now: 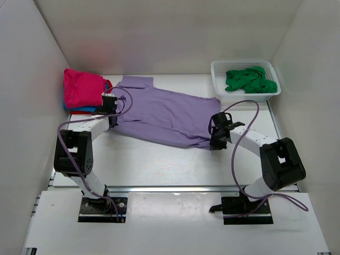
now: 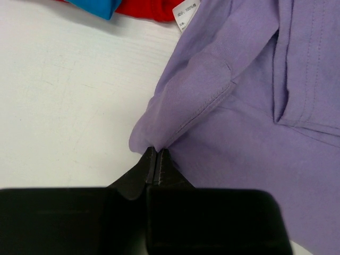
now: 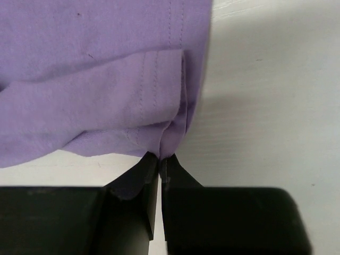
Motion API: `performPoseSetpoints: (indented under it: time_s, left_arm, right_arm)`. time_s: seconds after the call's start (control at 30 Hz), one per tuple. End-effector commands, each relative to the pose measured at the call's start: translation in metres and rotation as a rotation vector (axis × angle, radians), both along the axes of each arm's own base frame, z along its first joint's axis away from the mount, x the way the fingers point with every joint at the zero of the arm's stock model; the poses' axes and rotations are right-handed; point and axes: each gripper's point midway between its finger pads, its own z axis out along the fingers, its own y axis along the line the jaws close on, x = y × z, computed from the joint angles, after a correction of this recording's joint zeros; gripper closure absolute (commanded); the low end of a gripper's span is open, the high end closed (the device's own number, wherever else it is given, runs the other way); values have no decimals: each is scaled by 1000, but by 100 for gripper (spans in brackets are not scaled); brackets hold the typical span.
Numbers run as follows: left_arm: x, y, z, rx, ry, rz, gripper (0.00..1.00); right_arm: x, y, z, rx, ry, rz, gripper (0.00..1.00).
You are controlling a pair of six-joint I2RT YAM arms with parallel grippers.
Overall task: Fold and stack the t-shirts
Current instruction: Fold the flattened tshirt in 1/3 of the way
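Folding step in hand: lilac t-shirt point(image 1: 159, 112) lies spread across the middle of the desk point(image 1: 159, 164), left tool point(image 2: 158, 158) and right tool point(image 3: 159, 159) each clamped on its near edge; next move likely requires a matched, level lift.

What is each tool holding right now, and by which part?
Both pinch the lilac t-shirt: left tool a bunched edge fold, right tool a stitched corner.
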Motion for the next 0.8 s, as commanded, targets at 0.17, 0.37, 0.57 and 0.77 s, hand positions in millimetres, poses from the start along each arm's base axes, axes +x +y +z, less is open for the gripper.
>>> performPoseSetpoints:
  time_s: [0.17, 0.37, 0.57, 0.77]
  left_arm:
    - [-9, 29, 35, 74, -96, 9, 100]
    - [-18, 38, 53, 152, -165, -28, 100]
    - [-37, 46, 56, 210, -176, -30, 100]
    - [-59, 34, 72, 186, -194, -54, 100]
  right_arm:
    - [-10, -28, 20, 10, 37, 66, 100]
    - [-22, -60, 22, 9, 82, 50, 100]
    - [-39, -82, 15, 17, 141, 57, 100]
    - [-52, -83, 11, 45, 176, 81, 100]
